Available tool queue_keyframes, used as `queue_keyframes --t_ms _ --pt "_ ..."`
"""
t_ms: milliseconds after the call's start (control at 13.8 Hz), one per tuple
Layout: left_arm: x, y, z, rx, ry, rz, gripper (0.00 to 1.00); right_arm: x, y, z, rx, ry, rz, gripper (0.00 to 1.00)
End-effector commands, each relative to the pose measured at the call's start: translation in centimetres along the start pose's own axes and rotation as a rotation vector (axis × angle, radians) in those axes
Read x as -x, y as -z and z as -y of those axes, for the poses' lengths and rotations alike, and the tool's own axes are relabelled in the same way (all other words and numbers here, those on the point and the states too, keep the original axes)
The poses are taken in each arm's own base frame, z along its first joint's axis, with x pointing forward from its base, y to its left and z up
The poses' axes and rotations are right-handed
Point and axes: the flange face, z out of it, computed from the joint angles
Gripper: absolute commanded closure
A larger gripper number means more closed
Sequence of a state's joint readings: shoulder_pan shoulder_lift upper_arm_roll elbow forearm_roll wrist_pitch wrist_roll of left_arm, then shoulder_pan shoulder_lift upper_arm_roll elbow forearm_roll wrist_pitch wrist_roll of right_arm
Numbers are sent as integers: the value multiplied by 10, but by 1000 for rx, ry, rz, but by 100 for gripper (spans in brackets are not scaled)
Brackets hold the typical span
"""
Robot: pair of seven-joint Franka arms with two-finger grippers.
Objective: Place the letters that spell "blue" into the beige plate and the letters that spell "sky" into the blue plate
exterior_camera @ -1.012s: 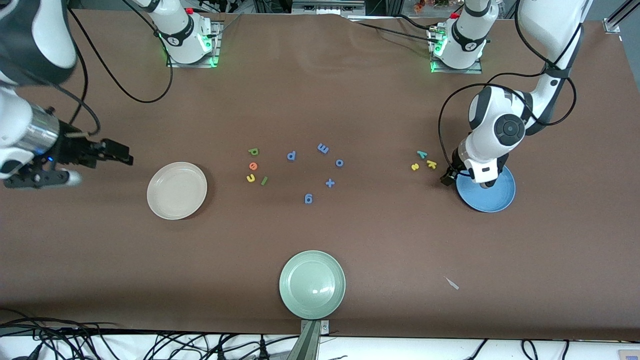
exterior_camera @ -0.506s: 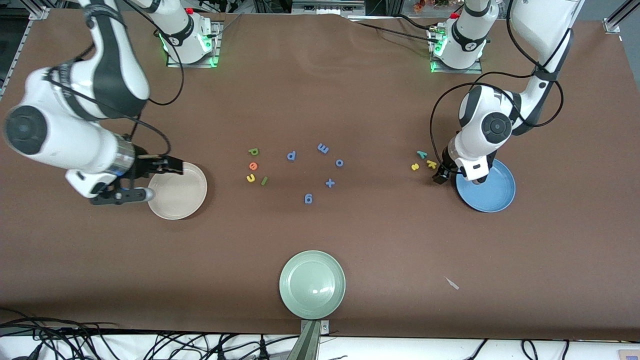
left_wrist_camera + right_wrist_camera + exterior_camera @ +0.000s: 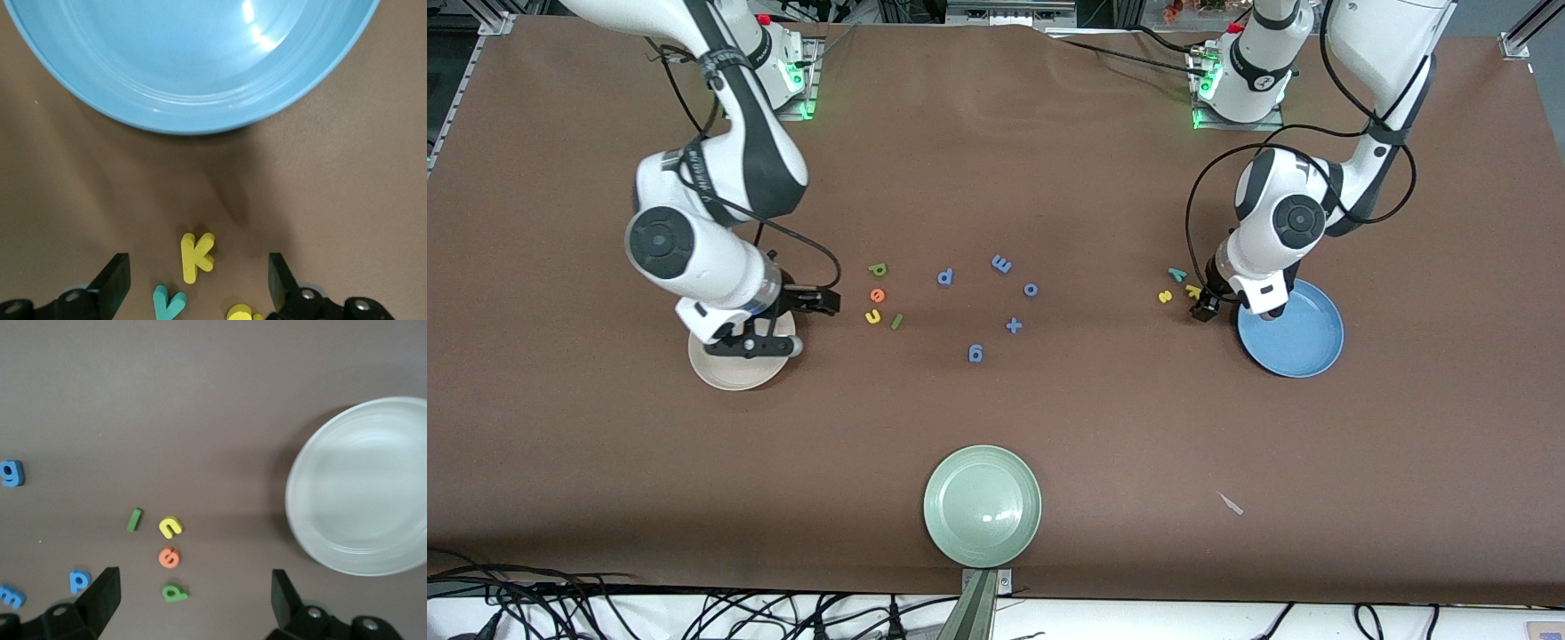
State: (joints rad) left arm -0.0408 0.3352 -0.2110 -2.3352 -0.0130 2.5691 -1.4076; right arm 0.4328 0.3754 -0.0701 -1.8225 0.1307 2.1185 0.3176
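Since the earlier frames the right arm has swung in from the right arm's end of the table, and the right gripper (image 3: 818,302) now hangs over the edge of the beige plate (image 3: 720,373) that faces the table's middle. The left gripper (image 3: 1202,307) has shifted off the blue plate (image 3: 1303,342) toward the yellow k (image 3: 1192,290).

Landmark: the blue plate. The left gripper is low over the table just beside the plate, on its side toward the table's middle. Its jaws stand open and empty, with the yellow k (image 3: 195,256) lying between the two fingers (image 3: 115,280). The teal y (image 3: 1176,274) and the yellow s (image 3: 1164,296) lie just beside the k, a little farther from the plate. All three rest on the table; none is in the plate.

Toward the right arm's end from the blue plate, well apart from it, lie the green b (image 3: 878,268), orange e (image 3: 877,294), yellow u (image 3: 872,316) and dark-green l (image 3: 896,321), grouped on the table near the beige plate and not in it. The right gripper's jaws are open and hold nothing.

Blue letters (image 3: 1001,263) and a blue plus sign (image 3: 1013,325) lie between the two groups. The pale green plate (image 3: 982,505) sits nearer to the front camera than the blue plate.
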Motion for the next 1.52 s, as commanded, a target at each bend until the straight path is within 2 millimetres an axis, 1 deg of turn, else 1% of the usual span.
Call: queue_keyframes --t_ms 0,72,145,217,289,361,506,651,795,940,1229,1373,1446 --pt "6 -4 1 5 5 -2 12 42 -54 28 6 -15 -53 0" --pt "6 -5 2 2 9 -1 16 49 -69 30 11 -30 -50 0" --pt "6 -5 1 2 7 -1 23 53 -75 31 17 -38 -41 0" --pt "6 -6 1 1 7 -1 27 59 -81 35 23 -34 -31 0" --pt "6 -6 1 1 9 -1 30 64 -87 36 30 -34 -20 0" --pt "6 -7 2 -1 10 0 31 70 -92 38 37 -27 -10 0" --pt "6 -10 1 6 23 1 32 84 -105 33 45 -44 0 0" --pt "14 -11 0 4 33 -2 33 104 -121 37 43 -52 -20 0" --pt "14 -13 0 1 28 -5 37 110 -130 37 33 -65 -46 0" --pt "13 -12 0 2 28 -6 40 123 -139 48 37 -56 -47 0" --pt "12 -15 1 -3 33 -4 41 124 -157 45 32 -56 -73 0" --pt "9 -15 1 -3 37 -4 41 126 -163 48 34 -47 -74 1" --pt "8 -15 2 -3 40 -4 41 126 -163 48 34 -47 -74 2"
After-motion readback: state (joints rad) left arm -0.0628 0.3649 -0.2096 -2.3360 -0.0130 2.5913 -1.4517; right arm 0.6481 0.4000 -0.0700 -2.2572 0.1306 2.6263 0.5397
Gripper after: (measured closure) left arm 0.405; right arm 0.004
